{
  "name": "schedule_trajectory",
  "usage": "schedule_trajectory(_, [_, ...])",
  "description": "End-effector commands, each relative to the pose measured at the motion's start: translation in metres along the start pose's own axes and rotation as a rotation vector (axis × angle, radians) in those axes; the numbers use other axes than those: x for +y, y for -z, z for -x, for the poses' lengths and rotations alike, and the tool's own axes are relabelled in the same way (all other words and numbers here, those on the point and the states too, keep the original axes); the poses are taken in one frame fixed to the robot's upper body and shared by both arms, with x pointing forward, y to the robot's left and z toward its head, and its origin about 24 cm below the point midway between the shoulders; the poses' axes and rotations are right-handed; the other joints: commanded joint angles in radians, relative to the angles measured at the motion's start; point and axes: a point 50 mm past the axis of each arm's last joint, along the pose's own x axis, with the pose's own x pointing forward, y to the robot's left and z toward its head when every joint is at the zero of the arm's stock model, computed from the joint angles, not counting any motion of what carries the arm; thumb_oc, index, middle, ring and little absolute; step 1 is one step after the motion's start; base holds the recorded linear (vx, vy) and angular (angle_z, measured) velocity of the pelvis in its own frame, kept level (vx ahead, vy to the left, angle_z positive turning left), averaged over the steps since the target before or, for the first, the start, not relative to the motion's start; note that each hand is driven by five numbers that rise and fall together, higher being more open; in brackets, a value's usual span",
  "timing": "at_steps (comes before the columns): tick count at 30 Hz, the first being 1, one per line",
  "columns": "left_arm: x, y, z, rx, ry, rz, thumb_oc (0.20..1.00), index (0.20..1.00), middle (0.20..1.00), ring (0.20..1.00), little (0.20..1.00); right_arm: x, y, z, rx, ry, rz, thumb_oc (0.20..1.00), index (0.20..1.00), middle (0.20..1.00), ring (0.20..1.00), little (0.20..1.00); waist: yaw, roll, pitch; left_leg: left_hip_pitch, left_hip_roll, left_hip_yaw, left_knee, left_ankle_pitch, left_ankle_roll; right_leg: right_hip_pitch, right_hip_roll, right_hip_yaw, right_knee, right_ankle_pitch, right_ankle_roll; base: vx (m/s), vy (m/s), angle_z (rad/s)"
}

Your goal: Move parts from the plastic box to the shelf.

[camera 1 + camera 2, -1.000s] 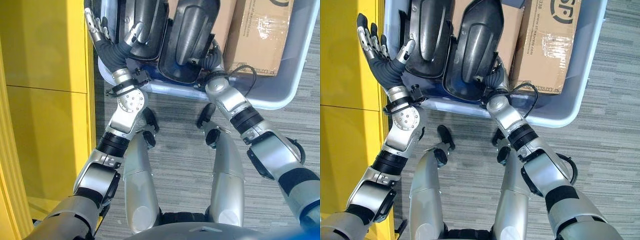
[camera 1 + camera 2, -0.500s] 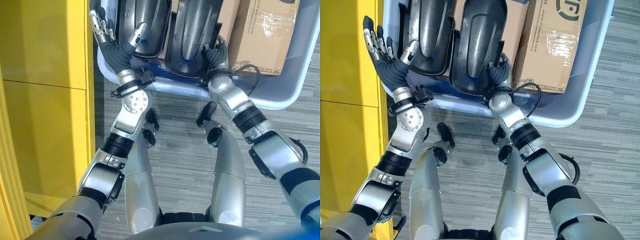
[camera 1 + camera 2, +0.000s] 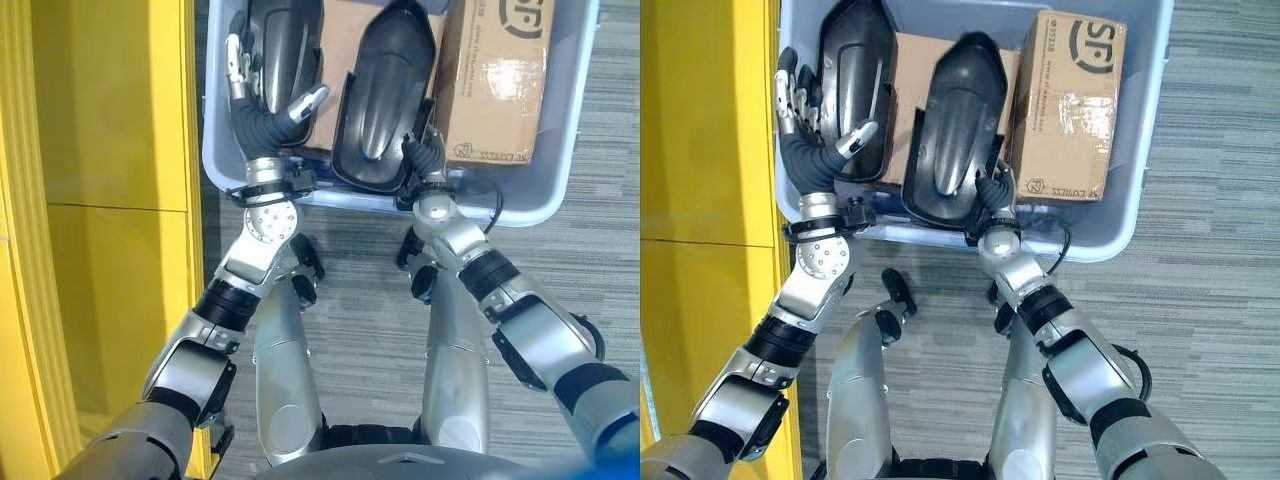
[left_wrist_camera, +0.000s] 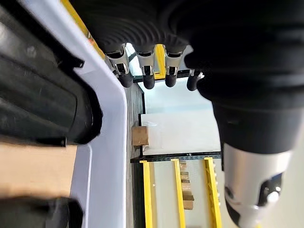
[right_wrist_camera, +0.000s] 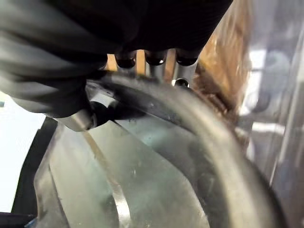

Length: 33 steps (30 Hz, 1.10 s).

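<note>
Two black parts (image 3: 853, 85) (image 3: 955, 125), two cardboard boxes (image 3: 1065, 105) (image 3: 908, 95)

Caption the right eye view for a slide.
Right hand grips a black part in the plastic box; left hand open.

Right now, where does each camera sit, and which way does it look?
Left eye view: on the head, looking down at the plastic box; both arms show.
Right eye view: beside it, same scene, cardboard box included.
Left wrist view: along the left hand, open at the box's wall.
Right wrist view: along the right hand, gripping the black part.
Both eye views share that black part.
</note>
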Motion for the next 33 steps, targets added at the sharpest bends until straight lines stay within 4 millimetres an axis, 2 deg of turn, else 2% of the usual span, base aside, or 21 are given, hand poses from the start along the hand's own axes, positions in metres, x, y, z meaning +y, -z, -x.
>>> schedule_trajectory(1, [-0.004, -0.023, -0.002, -0.102, 0.043, 0.084, 1.000, 1.000, 1.000, 1.000, 1.000, 0.007, -0.006, 0.008, -0.068, -0.002, -0.015, 0.200, 0.200, 0.200, 0.200, 0.200, 0.005, 0.039, -0.029, 0.016, 0.001, -0.019, -0.101, 0.014, -0.082, 0.043, -0.096, 0.046, 0.042, -0.079, 0.189, -0.01, -0.047, -0.20])
schedule_trajectory(8, [0.013, 0.000, 0.004, 0.032, 0.065, -0.012, 1.000, 1.000, 1.000, 1.000, 1.000, -0.004, -0.015, 0.003, -0.091, 0.058, -0.010, 0.200, 0.200, 0.200, 0.200, 0.200, -0.001, 0.028, -0.029, 0.197, 0.008, 0.002, -0.147, 0.011, -0.075, 0.204, -0.098, 0.056, -0.016, -0.078, 0.197, 0.01, -0.026, -0.12])
schedule_trajectory(16, [0.010, 0.013, 0.009, 0.134, 0.140, -0.005, 1.000, 1.000, 1.000, 1.000, 1.000, -0.006, -0.032, -0.001, -0.157, 0.062, 0.039, 0.200, 0.200, 0.200, 0.200, 0.200, -0.001, 0.022, -0.029, 0.275, 0.012, -0.003, -0.151, 0.006, -0.070, 0.277, -0.099, 0.069, -0.021, -0.084, 0.195, 0.02, -0.006, -0.02])
schedule_trajectory(20, [-0.006, 0.018, 0.012, 0.202, 0.274, 0.019, 1.000, 1.000, 1.000, 1.000, 1.000, -0.002, -0.050, -0.004, -0.223, 0.065, 0.091, 0.200, 0.200, 0.200, 0.200, 0.200, 0.000, 0.020, -0.029, 0.302, 0.013, -0.006, -0.150, 0.006, -0.068, 0.304, -0.101, 0.071, -0.018, -0.085, 0.195, 0.00, 0.000, 0.00])
schedule_trajectory(24, [-0.013, 0.023, 0.015, 0.273, 0.332, 0.045, 1.000, 1.000, 1.000, 1.000, 1.000, -0.002, -0.058, -0.007, -0.251, 0.072, 0.109, 0.200, 0.200, 0.200, 0.200, 0.200, 0.001, 0.021, -0.029, 0.314, 0.013, -0.003, -0.153, 0.007, -0.068, 0.316, -0.103, 0.069, -0.022, -0.083, 0.196, 0.01, -0.001, -0.02])
schedule_trajectory(25, [-0.023, 0.033, 0.020, 0.369, 0.393, 0.047, 1.000, 1.000, 1.000, 1.000, 1.000, -0.003, -0.074, -0.009, -0.325, 0.078, 0.175, 0.200, 0.200, 0.200, 0.200, 0.200, -0.004, 0.024, -0.029, 0.330, 0.012, -0.002, -0.156, 0.008, -0.067, 0.329, -0.103, 0.072, -0.023, -0.081, 0.198, 0.00, 0.000, 0.00])
schedule_trajectory(26, [-0.023, 0.033, 0.020, 0.369, 0.393, 0.048, 1.000, 1.000, 1.000, 1.000, 1.000, -0.003, -0.074, -0.009, -0.325, 0.078, 0.175, 0.200, 0.200, 0.200, 0.200, 0.200, -0.003, 0.024, -0.029, 0.330, 0.012, -0.001, -0.156, 0.008, -0.067, 0.329, -0.103, 0.072, -0.024, -0.081, 0.198, 0.02, 0.045, 0.00])
schedule_trajectory(29, [-0.031, 0.042, 0.026, 0.478, 0.428, 0.082, 1.000, 1.000, 1.000, 1.000, 1.000, -0.002, -0.093, -0.009, -0.422, 0.101, 0.236, 0.200, 0.200, 0.200, 0.200, 0.200, -0.010, 0.028, -0.029, 0.337, 0.013, 0.000, -0.155, 0.009, -0.066, 0.333, -0.101, 0.082, -0.024, -0.079, 0.198, 0.01, 0.035, -0.02])
schedule_trajectory(31, [-0.031, 0.042, 0.026, 0.478, 0.428, 0.083, 1.000, 1.000, 1.000, 1.000, 1.000, -0.002, -0.093, -0.009, -0.422, 0.102, 0.237, 0.200, 0.200, 0.200, 0.200, 0.200, -0.010, 0.028, -0.029, 0.337, 0.013, 0.000, -0.155, 0.009, -0.066, 0.333, -0.101, 0.082, -0.024, -0.079, 0.198, 0.01, 0.031, -0.03])
schedule_trajectory(32, [-0.047, 0.037, 0.027, 0.524, 0.524, 0.200, 1.000, 1.000, 1.000, 1.000, 1.000, -0.002, -0.121, -0.004, -0.566, 0.122, 0.286, 0.200, 0.200, 0.200, 0.200, 0.200, -0.022, 0.033, -0.029, 0.349, 0.012, 0.004, -0.158, 0.009, -0.064, 0.338, -0.102, 0.090, -0.026, -0.076, 0.201, 0.03, 0.075, -0.02])
schedule_trajectory(33, [-0.052, 0.031, 0.027, 0.529, 0.544, 0.250, 1.000, 1.000, 1.000, 1.000, 1.000, -0.003, -0.128, -0.002, -0.589, 0.131, 0.280, 0.200, 0.200, 0.200, 0.200, 0.200, -0.023, 0.036, -0.029, 0.353, 0.010, 0.008, -0.161, 0.010, -0.064, 0.341, -0.103, 0.093, -0.031, -0.075, 0.203, 0.03, 0.084, 0.00])
